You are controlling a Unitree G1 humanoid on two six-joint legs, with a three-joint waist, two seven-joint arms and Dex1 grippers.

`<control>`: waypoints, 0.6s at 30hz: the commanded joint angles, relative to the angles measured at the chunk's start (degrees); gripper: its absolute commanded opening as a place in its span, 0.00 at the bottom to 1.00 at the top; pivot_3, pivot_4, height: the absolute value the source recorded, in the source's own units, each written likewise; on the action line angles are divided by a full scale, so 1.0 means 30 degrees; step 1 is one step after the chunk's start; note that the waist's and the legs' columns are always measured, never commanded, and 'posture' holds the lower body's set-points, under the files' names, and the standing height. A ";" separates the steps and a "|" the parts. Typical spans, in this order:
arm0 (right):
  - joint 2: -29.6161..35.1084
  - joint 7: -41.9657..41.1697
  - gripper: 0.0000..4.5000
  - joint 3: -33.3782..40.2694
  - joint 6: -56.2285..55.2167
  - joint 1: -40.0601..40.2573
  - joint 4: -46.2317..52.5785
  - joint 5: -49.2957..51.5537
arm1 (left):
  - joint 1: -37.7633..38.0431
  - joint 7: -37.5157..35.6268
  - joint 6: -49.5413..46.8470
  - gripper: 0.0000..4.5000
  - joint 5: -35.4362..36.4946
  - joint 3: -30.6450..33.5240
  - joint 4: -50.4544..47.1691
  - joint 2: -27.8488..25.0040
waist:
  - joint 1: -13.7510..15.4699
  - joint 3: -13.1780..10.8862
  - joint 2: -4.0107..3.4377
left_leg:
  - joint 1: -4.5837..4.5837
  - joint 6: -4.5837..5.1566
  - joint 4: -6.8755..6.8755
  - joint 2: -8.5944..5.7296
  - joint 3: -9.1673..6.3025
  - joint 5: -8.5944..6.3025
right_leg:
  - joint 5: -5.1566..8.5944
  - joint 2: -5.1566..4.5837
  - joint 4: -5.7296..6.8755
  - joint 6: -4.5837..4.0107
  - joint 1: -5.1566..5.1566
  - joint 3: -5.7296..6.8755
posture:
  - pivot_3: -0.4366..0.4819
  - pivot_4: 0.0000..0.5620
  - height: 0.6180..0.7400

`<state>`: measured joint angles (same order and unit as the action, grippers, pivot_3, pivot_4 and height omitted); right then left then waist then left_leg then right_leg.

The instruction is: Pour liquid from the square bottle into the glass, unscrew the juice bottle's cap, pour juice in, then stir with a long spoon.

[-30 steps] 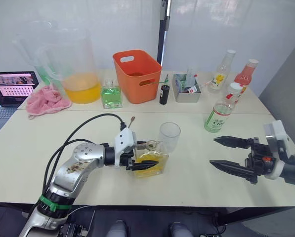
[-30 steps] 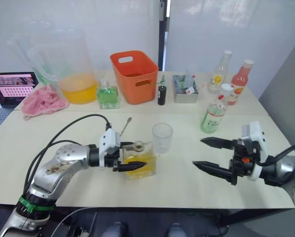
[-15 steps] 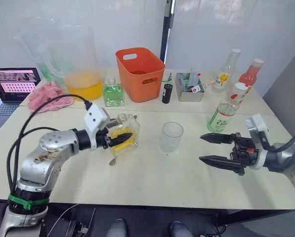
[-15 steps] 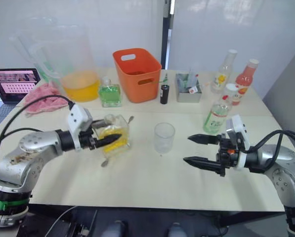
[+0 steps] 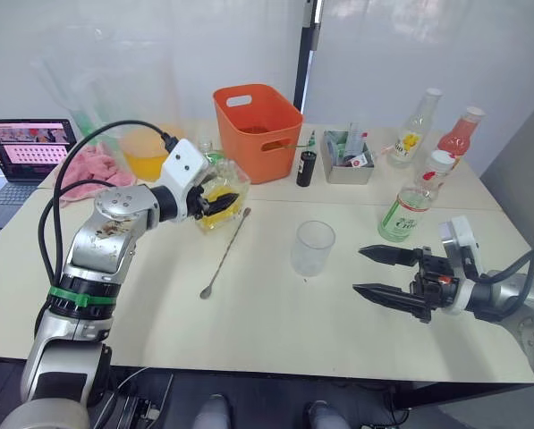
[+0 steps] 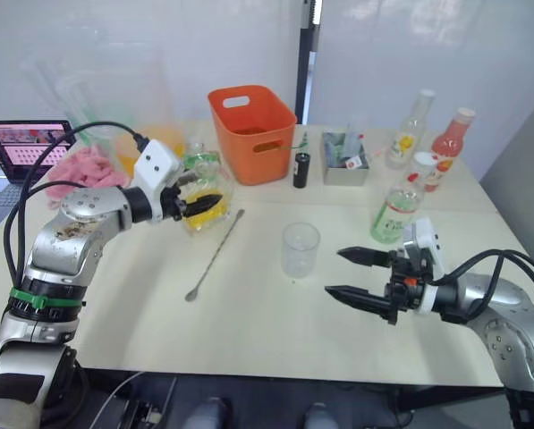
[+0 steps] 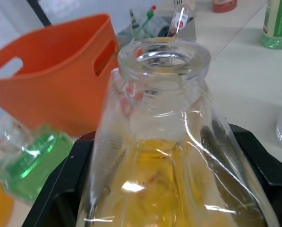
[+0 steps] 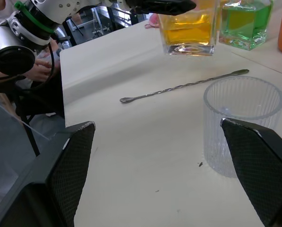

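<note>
Square bottle (image 5: pixel 220 191) sits clamped in my left gripper (image 5: pixel 215 202), lifted off the counter (image 5: pixel 267 331) and tipped a little, its open mouth (no stopper on it, going by the left wrist view) angled toward my right. That is the direction that matters: the glass (image 5: pixel 312 248) stands upright and empty to my right and nearer me, well apart from the bottle, so the pour needs a carry across before any further tilt.

Between them lies the long spoon (image 5: pixel 224 254), flat on the counter, its long axis running diagonally from just below the bottle down toward me. I judge it no obstacle as long as I travel above it.

My right gripper (image 5: pixel 390 273) hovers beside the glass on its far side from the bottle, fingers spread wide, holding nothing. Behind it stands the juice bottle (image 5: pixel 410 199), capped. An orange basket (image 5: pixel 258 130) and a green bottle (image 7: pixel 22 158) sit just beyond my left gripper.
</note>
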<state>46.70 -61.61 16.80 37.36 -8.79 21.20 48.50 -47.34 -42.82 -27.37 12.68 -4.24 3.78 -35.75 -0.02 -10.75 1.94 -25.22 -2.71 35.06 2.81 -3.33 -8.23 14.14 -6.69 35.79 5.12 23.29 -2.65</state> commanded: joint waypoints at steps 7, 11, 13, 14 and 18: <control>-0.0343 0.1537 1.00 0.2236 -0.0295 0.2056 0.2315 0.0735 | -0.4156 0.0034 0.8367 0.63 -0.3151 -0.1453 0.5096 0.2240 | 0.0132 -0.0001 0.0002 | -0.0004 -0.0007 0.0021 0.0003 -0.0005 0.0005 | 0.0000 0.0008 0.0011 0.0009 -0.0003 0.0000 | 0.48 0.27 1.00; -0.0489 0.2095 1.00 0.2906 -0.0319 0.2914 0.2946 0.0826 | -0.5040 0.0790 1.0914 0.63 -0.4419 -0.1957 0.7091 0.3345 | 0.0180 -0.0001 0.0003 | -0.0008 -0.0007 0.0020 0.0003 -0.0004 0.0005 | -0.0001 0.0008 0.0007 0.0009 -0.0003 -0.0001 | 0.48 0.27 1.00; -0.0546 0.2322 1.00 0.3245 -0.0319 0.3328 0.3272 0.0997 | -0.5273 0.1137 1.2126 0.63 -0.5251 -0.2355 0.7759 0.3774 | 0.0204 -0.0001 0.0003 | -0.0009 -0.0007 0.0021 0.0003 -0.0004 0.0005 | -0.0003 0.0008 0.0010 0.0010 -0.0003 -0.0002 | 0.48 0.27 1.00; -0.0595 0.2487 1.00 0.3347 -0.0318 0.3490 0.3391 0.1063 | -0.5331 0.1253 1.2467 0.63 -0.5623 -0.2544 0.8081 0.3920 | 0.0186 -0.0002 0.0003 | -0.0008 -0.0007 0.0020 0.0003 -0.0004 0.0005 | -0.0004 0.0009 0.0010 0.0008 -0.0004 -0.0001 | 0.48 0.27 1.00; -0.0808 0.2990 1.00 0.3484 -0.0487 0.4136 0.3806 0.1019 | -0.5354 0.2091 1.4393 0.63 -0.7335 -0.3372 0.9234 0.4260 | 0.0134 -0.0001 0.0003 | -0.0007 -0.0007 0.0022 0.0003 -0.0003 0.0005 | -0.0003 0.0009 0.0016 0.0014 -0.0003 -0.0004 | 0.48 0.27 1.00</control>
<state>44.50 -53.24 25.42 37.31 3.36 30.60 50.64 -60.36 -39.56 11.66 -7.77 -15.26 33.13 -22.86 0.38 -10.76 1.95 -25.24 -2.73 35.13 2.82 -3.34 -8.21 14.13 -6.66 35.85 5.16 23.28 -2.66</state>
